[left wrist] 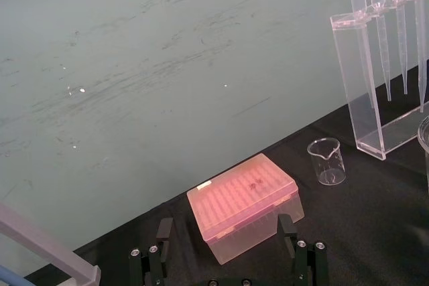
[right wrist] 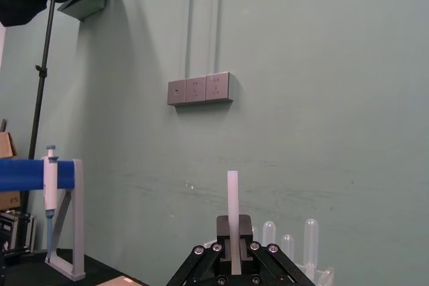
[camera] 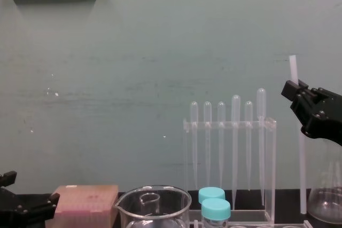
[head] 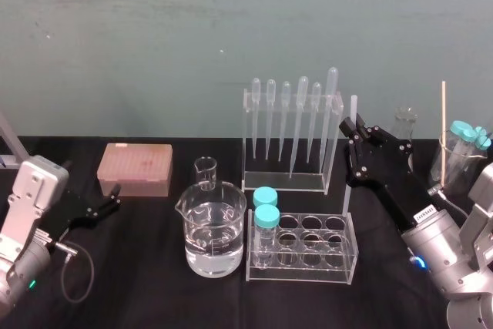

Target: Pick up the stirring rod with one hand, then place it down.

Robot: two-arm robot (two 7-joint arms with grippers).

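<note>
Beaker and tube rack sit before right fingers clamping upright stirring rod; left fingers spread.

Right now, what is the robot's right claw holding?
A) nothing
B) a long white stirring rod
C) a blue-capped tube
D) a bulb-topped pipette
B: the right claw is shut on the stirring rod, upright beside the pipette rack; the left claw idles by the pink tip box.
</note>
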